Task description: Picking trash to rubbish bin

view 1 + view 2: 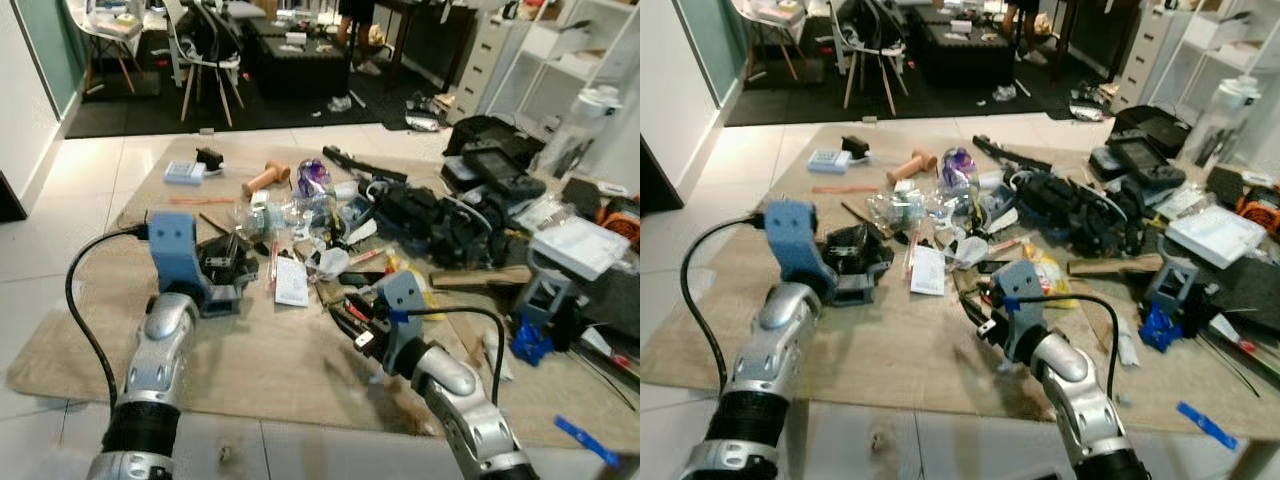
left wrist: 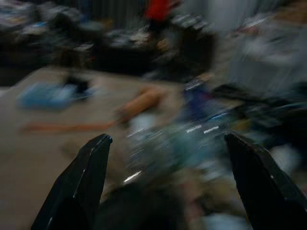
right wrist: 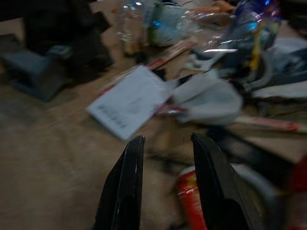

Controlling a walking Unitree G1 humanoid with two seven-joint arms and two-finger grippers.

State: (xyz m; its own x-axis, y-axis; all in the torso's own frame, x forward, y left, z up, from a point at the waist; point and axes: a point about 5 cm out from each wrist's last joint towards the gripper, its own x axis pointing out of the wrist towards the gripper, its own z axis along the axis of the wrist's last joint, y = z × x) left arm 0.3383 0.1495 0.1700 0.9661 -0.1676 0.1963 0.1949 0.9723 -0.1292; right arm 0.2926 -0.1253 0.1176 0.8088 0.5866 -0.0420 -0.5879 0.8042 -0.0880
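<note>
White paper slip (image 3: 132, 100) at centre of frame on the wooden table top, among scattered trash; print blurred, unreadable. Red can (image 3: 192, 201) below the right gripper's fingers, jaws slightly parted, grasping nothing. Left gripper (image 2: 168, 139) at lower frame, jaws released wide. Two grippers counted.

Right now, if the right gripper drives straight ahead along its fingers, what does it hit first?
Probably the red can lying just beyond the right gripper, with crumpled white paper further along. The view is blurred, so depth is uncertain.
</note>
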